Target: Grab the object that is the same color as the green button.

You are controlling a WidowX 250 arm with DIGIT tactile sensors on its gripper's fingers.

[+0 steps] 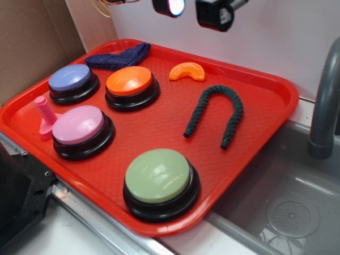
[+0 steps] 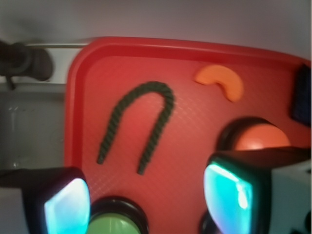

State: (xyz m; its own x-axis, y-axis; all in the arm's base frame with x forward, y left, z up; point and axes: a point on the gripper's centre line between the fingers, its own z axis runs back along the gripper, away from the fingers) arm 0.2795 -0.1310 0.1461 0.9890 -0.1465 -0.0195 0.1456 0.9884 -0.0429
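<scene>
While the gripper hangs above the red tray, its fingers are spread wide with nothing between them (pads glow cyan in the wrist view; the exterior view shows only its lower edge at the top of frame). Dark green twisted rope lies flat on the tray's bare right half, bent into an upside-down U, both loose ends pointing toward the near rim, touching nothing else. In the wrist view the rope sits ahead of the fingers, in the gap's line but well clear of both pads. Pale green button on a black base stands at the tray's near corner, apart from the rope; wrist view catches only its top edge between the fingers. Other domes: pink button, orange button, purple button, none touching. Orange wedge slice lies near the far rim, just beyond the rope's bend. Dark blue fuzzy cloth sits at the far edge behind the orange button. Pink plastic bolt stands just left of the pink button. Grey sink with a grey faucet post lies right of the tray. No readable labels, brands or writing anywhere.
</scene>
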